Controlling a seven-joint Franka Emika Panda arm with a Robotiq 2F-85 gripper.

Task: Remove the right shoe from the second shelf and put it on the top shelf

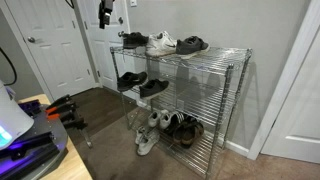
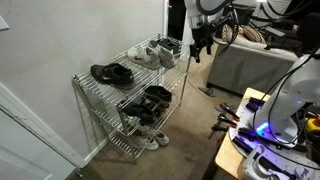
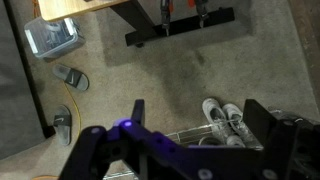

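The chrome rack stands against the wall in both exterior views. Its second shelf (image 1: 170, 98) holds a pair of black low shoes; the right shoe (image 1: 154, 87) lies beside its twin (image 1: 131, 80), and the pair also shows in an exterior view (image 2: 150, 99). The top shelf (image 1: 228, 50) (image 2: 135, 66) carries a black shoe (image 1: 133, 40), a white sneaker (image 1: 161, 43) and a dark shoe (image 1: 192, 44). My gripper (image 1: 105, 20) (image 2: 200, 45) hangs high in the air off the rack's end, away from every shoe. In the wrist view it (image 3: 200, 125) is open and empty.
The lowest tier holds several shoes, among them white sneakers (image 1: 148, 132) (image 3: 222, 115). A white door (image 1: 55, 45) stands behind the rack's end. A wooden table with equipment (image 1: 30, 140) is nearby, and a grey sofa (image 2: 250, 60) stands behind the arm. Loose slippers (image 3: 70, 76) lie on the carpet.
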